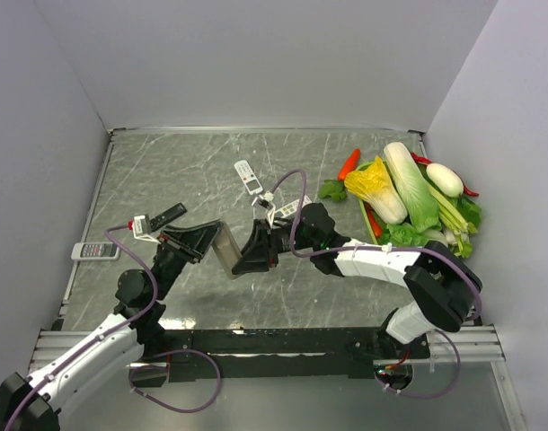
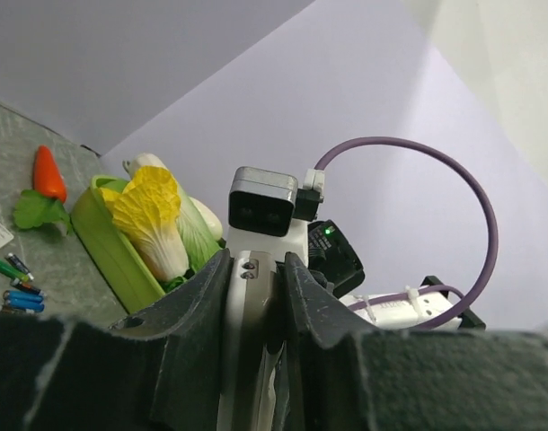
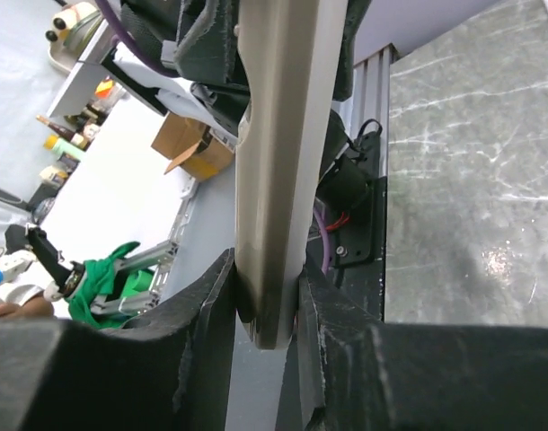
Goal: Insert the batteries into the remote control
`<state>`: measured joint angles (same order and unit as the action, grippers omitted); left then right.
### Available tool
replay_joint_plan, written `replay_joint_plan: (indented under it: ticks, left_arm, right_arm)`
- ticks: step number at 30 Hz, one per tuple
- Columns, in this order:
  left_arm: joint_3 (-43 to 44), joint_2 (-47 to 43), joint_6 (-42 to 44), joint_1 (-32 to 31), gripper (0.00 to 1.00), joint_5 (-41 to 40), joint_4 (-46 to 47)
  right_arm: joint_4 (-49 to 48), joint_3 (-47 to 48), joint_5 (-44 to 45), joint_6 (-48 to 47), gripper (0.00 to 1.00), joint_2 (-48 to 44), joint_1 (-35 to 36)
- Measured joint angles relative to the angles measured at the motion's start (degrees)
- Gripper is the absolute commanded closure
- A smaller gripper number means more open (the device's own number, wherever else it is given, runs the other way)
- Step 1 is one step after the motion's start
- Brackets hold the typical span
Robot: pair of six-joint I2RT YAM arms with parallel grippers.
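The remote control (image 1: pixel 226 250) hangs on edge above the middle of the table, its grey-beige back showing in the right wrist view (image 3: pixel 283 162). My left gripper (image 1: pixel 208 242) is shut on one end of it (image 2: pixel 251 296), fingers pressed to both faces. From the other side, my right gripper (image 1: pixel 249 255) is shut on the opposite end, jaws touching both sides (image 3: pixel 267 301). The batteries (image 2: pixel 12 283), green and blue cells, lie on the table at the far left of the left wrist view. The battery bay is hidden from me.
A slim white remote (image 1: pixel 248 177) lies behind the grippers. A small black remote and another white remote (image 1: pixel 95 251) lie at the left. A green tray (image 1: pixel 366 218) of toy vegetables and a carrot (image 1: pixel 349 163) fill the right.
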<state>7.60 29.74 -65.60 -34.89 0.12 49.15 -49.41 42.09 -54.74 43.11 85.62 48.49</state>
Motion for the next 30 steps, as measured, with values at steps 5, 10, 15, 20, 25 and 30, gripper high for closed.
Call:
replay_joint_plan:
  ticks: [5, 10, 15, 20, 25, 30]
  left_arm:
    - [0.0, -2.2, 2.5, 0.3, 0.37, 0.5, -4.2]
    - [1.0, -3.8, 6.7, 0.9, 0.27, 4.0, -10.5]
    - [5.1, -0.3, 10.5, 1.2, 0.35, 10.4, -16.1]
    - [6.1, 3.3, 11.3, 1.5, 0.58, 15.3, -16.3]
    - [6.1, 3.7, 10.4, 1.6, 0.82, 18.3, -14.3]
    - [6.1, 1.6, 10.4, 1.6, 0.66, 18.8, -14.3]
  right_arm:
    - [4.8, 1.0, -1.0, -2.2, 1.00, 0.0, -0.5]
    - [9.9, 1.6, -1.6, -4.1, 1.00, -0.5, -0.9]
    - [15.3, 2.7, -1.7, -6.6, 1.00, -2.0, -1.0]
    - [17.0, 3.3, -1.7, -7.5, 1.00, -3.1, -1.0]
    - [19.1, 3.3, -1.8, -8.3, 1.00, -3.2, -1.1]
    - [19.0, 3.7, -2.5, -8.6, 1.00, -3.7, -1.0]
